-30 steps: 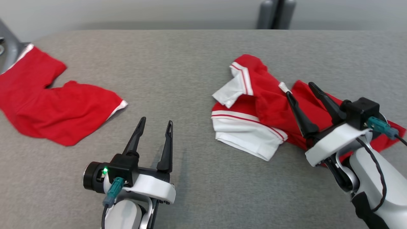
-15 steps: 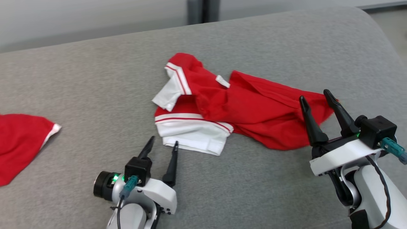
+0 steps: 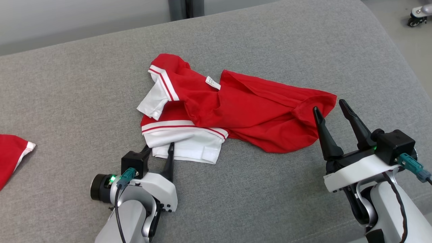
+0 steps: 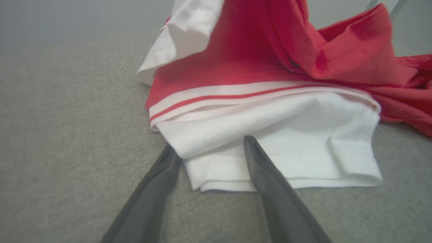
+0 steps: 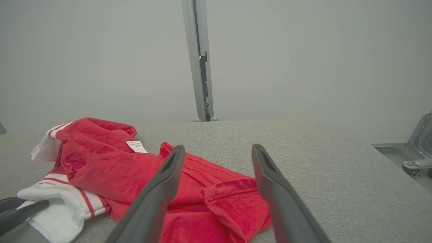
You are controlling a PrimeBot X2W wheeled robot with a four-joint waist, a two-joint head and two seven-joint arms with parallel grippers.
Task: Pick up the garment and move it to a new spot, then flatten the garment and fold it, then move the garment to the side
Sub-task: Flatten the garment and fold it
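The garment is a red shirt with white, red-striped sleeves, lying crumpled on the grey table. My left gripper is open at the near left corner of the white sleeve. In the left wrist view the garment fills the middle and the left gripper straddles that white corner, one finger beside the cloth and one lying over it. My right gripper is open and holds nothing, just short of the red hem at the garment's right end. The right wrist view shows the right gripper above the red cloth.
A second red garment with a white edge lies at the far left. The table's rounded right edge runs down the right side, with a caster wheel on the floor beyond. A grey post stands behind the table.
The head camera has swung right. My left gripper has moved forward to the white sleeve corner and its jaws have narrowed slightly. The right gripper now sits at the garment's right end.
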